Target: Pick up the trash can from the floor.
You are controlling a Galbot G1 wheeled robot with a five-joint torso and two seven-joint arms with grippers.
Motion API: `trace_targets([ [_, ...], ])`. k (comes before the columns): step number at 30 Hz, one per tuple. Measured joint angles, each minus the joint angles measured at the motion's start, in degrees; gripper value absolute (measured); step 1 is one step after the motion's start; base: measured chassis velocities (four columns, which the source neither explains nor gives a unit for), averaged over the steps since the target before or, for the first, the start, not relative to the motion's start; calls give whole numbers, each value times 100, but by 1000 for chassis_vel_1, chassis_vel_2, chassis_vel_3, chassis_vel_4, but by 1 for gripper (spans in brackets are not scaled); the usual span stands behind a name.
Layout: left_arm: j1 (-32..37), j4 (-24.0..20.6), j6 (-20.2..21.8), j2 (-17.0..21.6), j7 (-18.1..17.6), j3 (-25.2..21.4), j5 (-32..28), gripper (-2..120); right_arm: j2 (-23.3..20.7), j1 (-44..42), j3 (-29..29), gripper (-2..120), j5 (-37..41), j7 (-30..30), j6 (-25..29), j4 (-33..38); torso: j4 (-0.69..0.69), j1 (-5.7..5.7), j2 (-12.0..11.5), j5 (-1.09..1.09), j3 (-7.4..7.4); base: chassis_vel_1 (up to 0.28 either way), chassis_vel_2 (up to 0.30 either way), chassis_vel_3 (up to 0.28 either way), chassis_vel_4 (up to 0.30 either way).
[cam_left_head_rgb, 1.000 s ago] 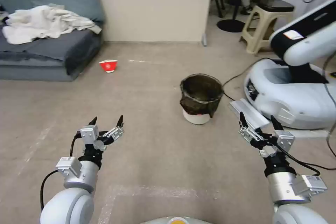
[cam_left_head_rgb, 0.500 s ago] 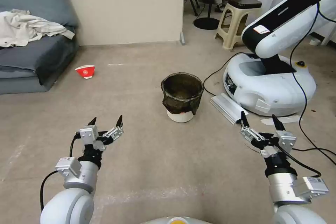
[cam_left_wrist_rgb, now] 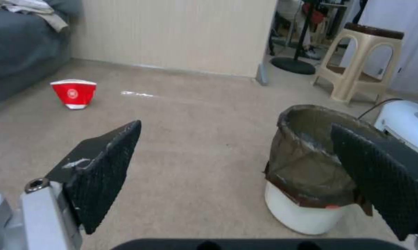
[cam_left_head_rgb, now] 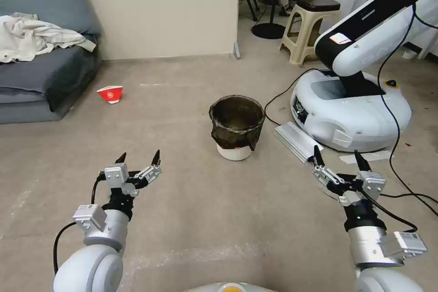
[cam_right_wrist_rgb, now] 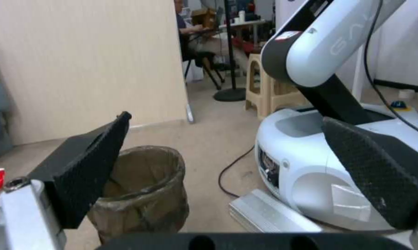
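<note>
The trash can (cam_left_head_rgb: 237,126) is a small round white bin with a dark bag folded over its rim, standing upright on the beige floor (cam_left_head_rgb: 182,191) in the middle of the head view. It also shows in the left wrist view as the trash can (cam_left_wrist_rgb: 306,173) and in the right wrist view as the trash can (cam_right_wrist_rgb: 144,187). My left gripper (cam_left_head_rgb: 138,159) hovers open, nearer to me and to the left of the can. On the other side, the right gripper (cam_left_head_rgb: 336,159) is open too, nearer and to the right. Nothing sits between either pair of fingers.
A white robot base (cam_left_head_rgb: 351,109) with a cable and a grey metal rail (cam_left_head_rgb: 295,140) sits close to the can's right. A red-and-white bowl (cam_left_head_rgb: 110,94) lies on the floor at left, near a grey sofa (cam_left_head_rgb: 36,77). A beige stool (cam_left_head_rgb: 310,27) stands behind.
The whole head view shifted, so the camera turned; the can now appears more central and about as far away as before. Both arms hold the same pose with fingers open.
</note>
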Motion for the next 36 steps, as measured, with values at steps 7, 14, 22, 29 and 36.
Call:
trace_targets([
  [7,-4,2,33,4,-2,13,-6,100,2,10,-6,100,3,2,5,-1,0,1,0,0,1,-114,123,117,-114],
  [14,-6,1,43,5,-2,19,-5,100,6,13,-5,100,3,3,6,-1,0,0,0,0,0,-77,79,78,-80],
  [22,-4,0,47,7,-2,22,-4,100,6,16,-2,100,1,3,5,0,0,1,0,0,0,-79,58,76,-69],
  [29,-3,-2,48,9,-2,22,-3,100,6,16,-2,100,0,5,4,0,0,1,0,0,0,-85,86,89,-95],
  [36,-3,-3,48,8,-1,22,-3,100,5,15,-2,100,0,7,3,1,0,1,0,0,0,-80,72,66,-58],
])
